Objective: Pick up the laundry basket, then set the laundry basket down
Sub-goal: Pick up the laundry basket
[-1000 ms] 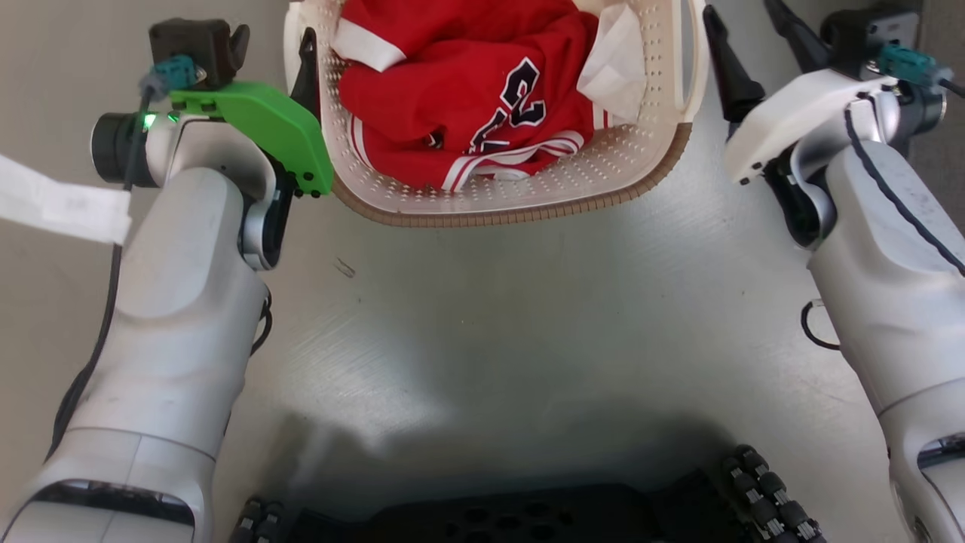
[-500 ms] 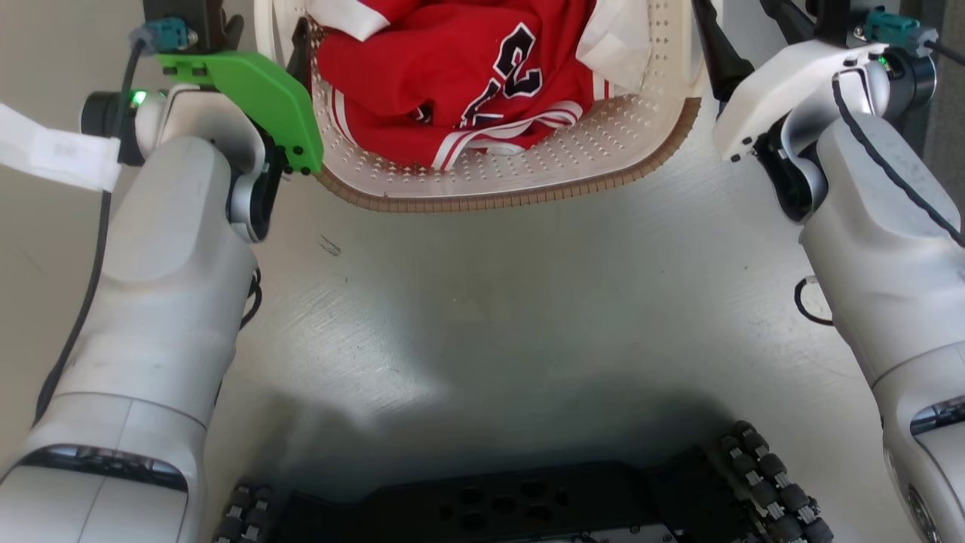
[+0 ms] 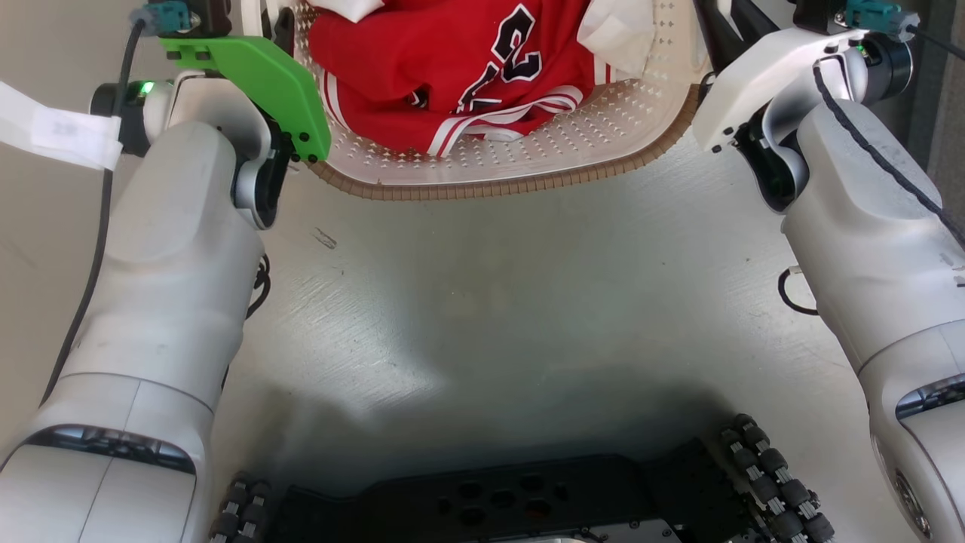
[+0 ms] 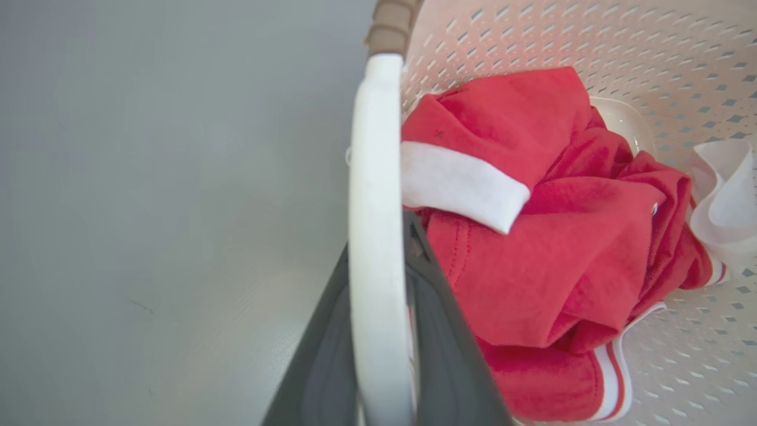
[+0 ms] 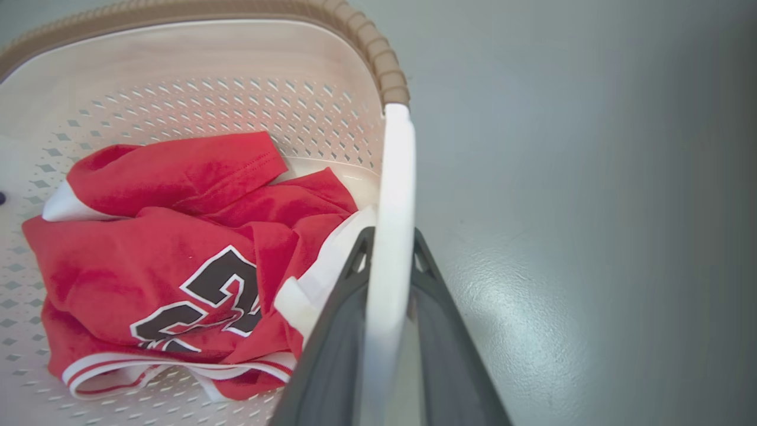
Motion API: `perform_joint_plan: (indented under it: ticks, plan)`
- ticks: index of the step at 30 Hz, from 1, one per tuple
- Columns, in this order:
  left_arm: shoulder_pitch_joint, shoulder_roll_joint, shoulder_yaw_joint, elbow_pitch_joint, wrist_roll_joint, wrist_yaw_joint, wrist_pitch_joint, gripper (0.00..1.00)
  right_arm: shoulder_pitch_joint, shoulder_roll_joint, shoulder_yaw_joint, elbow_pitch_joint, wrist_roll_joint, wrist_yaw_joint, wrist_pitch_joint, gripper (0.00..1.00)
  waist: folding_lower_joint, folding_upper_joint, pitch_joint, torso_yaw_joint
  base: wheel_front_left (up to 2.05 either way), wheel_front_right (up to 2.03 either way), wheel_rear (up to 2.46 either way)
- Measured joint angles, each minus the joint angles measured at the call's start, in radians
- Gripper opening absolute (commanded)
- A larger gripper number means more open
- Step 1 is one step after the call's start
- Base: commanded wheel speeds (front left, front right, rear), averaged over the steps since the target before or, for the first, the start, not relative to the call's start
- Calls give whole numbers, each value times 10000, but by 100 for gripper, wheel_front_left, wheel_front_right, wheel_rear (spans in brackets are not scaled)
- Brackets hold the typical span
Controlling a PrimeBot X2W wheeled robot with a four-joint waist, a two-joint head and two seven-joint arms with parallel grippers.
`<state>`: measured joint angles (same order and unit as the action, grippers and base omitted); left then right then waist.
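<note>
Left gripper: the two dark fingers are pinched narrow on the basket's white left handle, one finger on each face of the bar. The bar runs straight up the middle of the left wrist view.

Right gripper: same hold, closed tight on the white right handle.

Laundry basket: sits top centre of the head view, squarely between the two wrists and equally near both arms. Its long axis looks to run left-right across the frame, handle to handle. The brown rim curves toward the robot's base. I cannot tell whether the bottom rests on the grey floor or hangs clear.

Judgement: any lift or lowering depends on both handles travelling level, or the load tips.

Contents: a crumpled red jersey with white trim, and a white cloth at the right wall.

Writing: large black numerals outlined in white on the jersey. One looks like a 2; the rest is lost in folds. There is a white tag on the left arm's cable, with print too faint to read. No brand is legible.
</note>
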<state>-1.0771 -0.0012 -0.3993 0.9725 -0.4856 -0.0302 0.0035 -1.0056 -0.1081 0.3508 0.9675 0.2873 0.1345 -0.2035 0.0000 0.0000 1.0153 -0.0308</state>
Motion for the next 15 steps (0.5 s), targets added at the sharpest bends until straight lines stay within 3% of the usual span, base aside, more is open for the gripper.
perform_joint_plan:
  ticks: [15]
  plan:
    - [-98,-42,-364,897,-217,-291,-132,0,-134,178,297,951,219,2,-84,0,0,0,-518,-32,0,0,0]
